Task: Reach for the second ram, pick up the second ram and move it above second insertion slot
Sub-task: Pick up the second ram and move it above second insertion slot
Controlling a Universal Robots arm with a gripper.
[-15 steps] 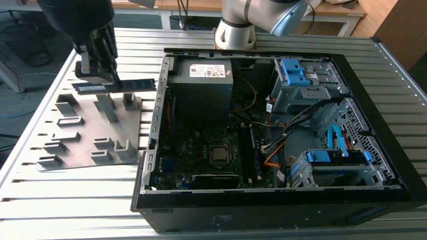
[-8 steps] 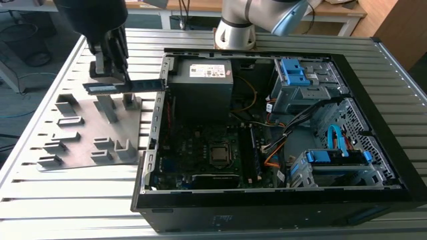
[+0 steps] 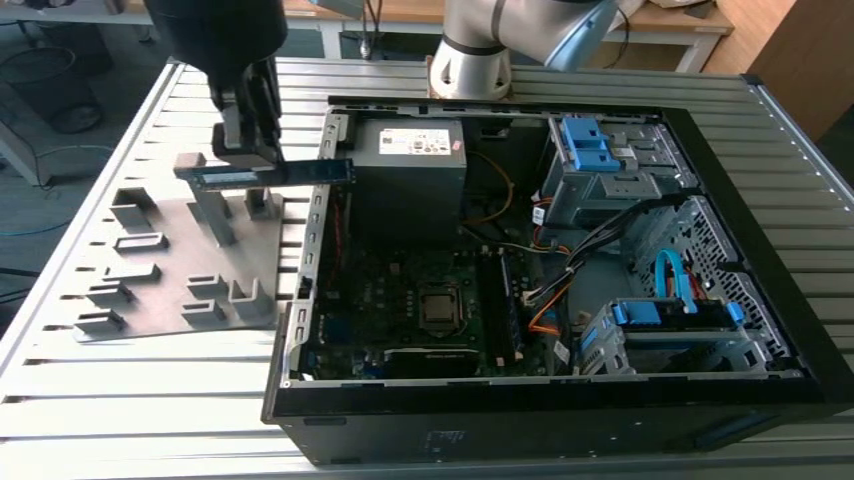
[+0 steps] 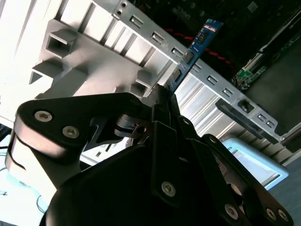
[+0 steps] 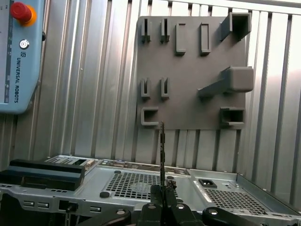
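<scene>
Fingers pinched flat on the second ram, lifted off the holder plate beside the open computer case.

Closed on the stick near its middle, the gripper (image 3: 250, 150) carries the second ram (image 3: 274, 173) level in the exterior view, above the grey holder plate (image 3: 147, 300) and reaching toward the near wall of the computer case (image 3: 300, 330); one end looks to hang over that wall, though the angle leaves this uncertain. In the second wrist view the second ram (image 4: 195, 47) juts out past the fingertips (image 4: 162, 101), edge-on. Judged by its form, the stick is light, stiff and thin, its faces fragile, so a hold across the flat sides near the middle suits it, and a hard squeeze or twist could crack it.
</scene>
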